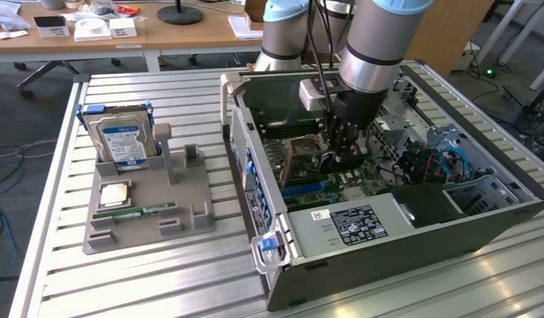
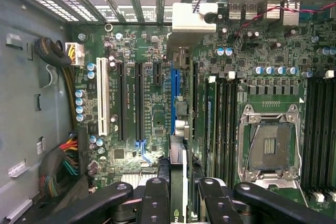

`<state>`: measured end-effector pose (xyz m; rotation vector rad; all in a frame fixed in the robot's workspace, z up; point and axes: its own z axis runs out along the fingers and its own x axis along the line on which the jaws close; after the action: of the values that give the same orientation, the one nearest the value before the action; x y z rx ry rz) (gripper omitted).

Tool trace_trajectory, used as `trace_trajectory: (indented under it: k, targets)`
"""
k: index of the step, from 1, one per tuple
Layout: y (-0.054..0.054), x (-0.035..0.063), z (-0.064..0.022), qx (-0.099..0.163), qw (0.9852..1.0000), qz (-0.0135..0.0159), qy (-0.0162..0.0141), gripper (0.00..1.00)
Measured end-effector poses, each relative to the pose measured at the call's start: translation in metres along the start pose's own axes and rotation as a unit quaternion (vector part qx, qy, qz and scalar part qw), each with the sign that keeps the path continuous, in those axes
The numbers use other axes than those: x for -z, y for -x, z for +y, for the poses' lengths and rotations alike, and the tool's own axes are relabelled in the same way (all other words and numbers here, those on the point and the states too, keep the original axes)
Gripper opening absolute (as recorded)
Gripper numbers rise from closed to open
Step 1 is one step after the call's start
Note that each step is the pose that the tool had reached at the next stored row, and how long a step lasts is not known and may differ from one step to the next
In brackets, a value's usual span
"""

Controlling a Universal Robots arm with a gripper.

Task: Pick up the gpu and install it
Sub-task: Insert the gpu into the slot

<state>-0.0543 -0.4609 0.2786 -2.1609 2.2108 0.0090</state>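
Gripper (image 2: pixel 181 190) fingers closest, pinched narrow on the gpu (image 2: pixel 184 129), held edge-on w/ its silver bracket (image 2: pixel 194 17) toward the rear of the case (image 1: pixel 387 258). Card sits over the mobo (image 2: pixel 142 51), right by the blue slot (image 2: pixel 174 93); can't tell if touching. IMO: square card edge w/ slot, bracket into its gap, press straight down, no tilt.

Hard drive (image 1: pixel 123 140), RAM stick (image 1: pixel 134 212), grey holder (image 1: pixel 141 233)
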Motion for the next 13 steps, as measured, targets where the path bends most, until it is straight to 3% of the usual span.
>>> trace_trajectory:
  k: [13]
  targets:
    - [-0.0027,0.0002,0.0067,0.001,1.0000,0.0003,0.0000,0.26]
